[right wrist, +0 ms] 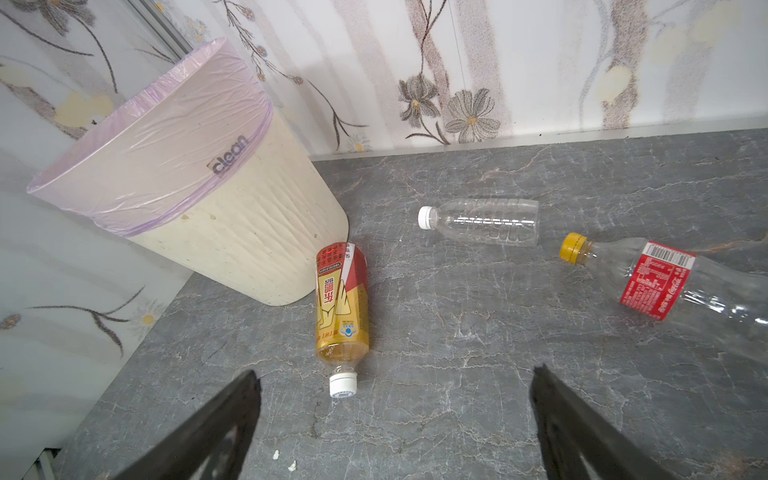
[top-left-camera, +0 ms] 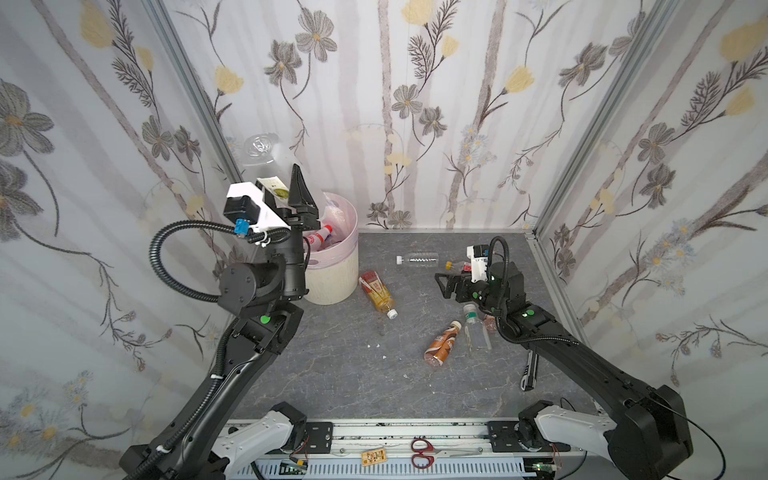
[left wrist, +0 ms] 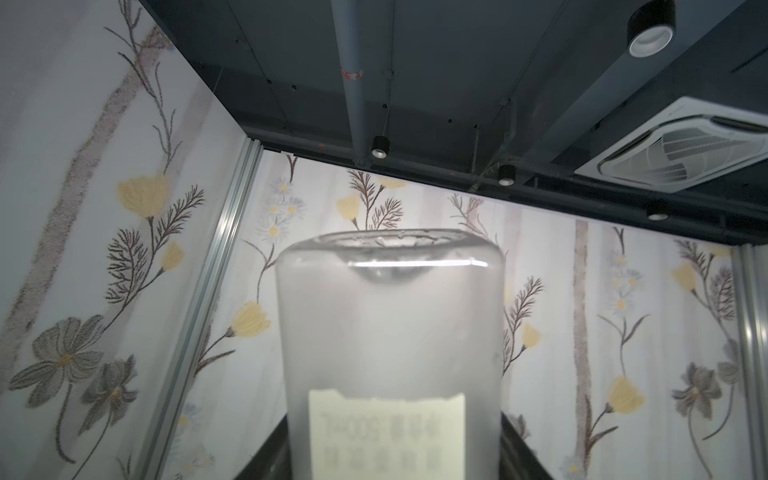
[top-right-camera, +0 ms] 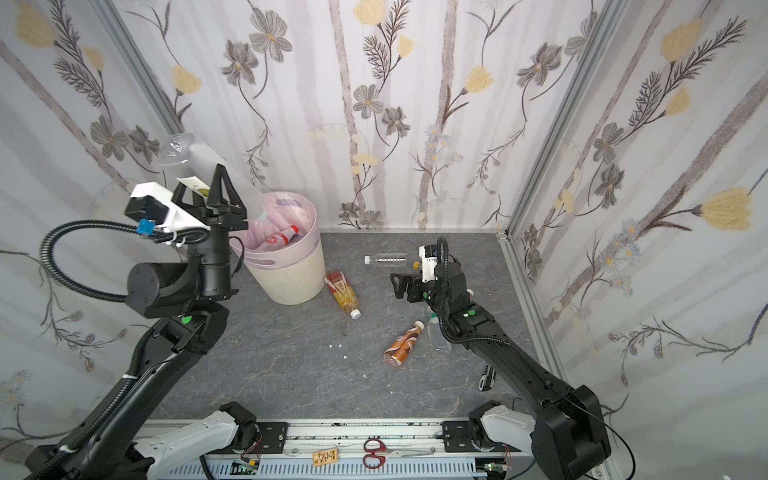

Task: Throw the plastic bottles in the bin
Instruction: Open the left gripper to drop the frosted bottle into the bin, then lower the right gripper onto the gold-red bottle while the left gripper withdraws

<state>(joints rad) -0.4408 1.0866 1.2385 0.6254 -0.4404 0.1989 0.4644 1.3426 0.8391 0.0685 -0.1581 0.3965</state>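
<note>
Left gripper (top-right-camera: 199, 178) clamps the frosted bottle (top-left-camera: 272, 156) over the bin (top-left-camera: 338, 276) at 10 o'clock, neck blurred. Right gripper (right wrist: 395, 374) gapes empty at 2 o'clock, its arm half hiding 1 clear bottle (top-left-camera: 477, 332).

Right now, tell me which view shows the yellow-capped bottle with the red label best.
The right wrist view: the yellow-capped bottle lies unobstructed, cap and red label plain. Both top views show little beyond its cap, behind the right arm. The left wrist view misses it.
</note>
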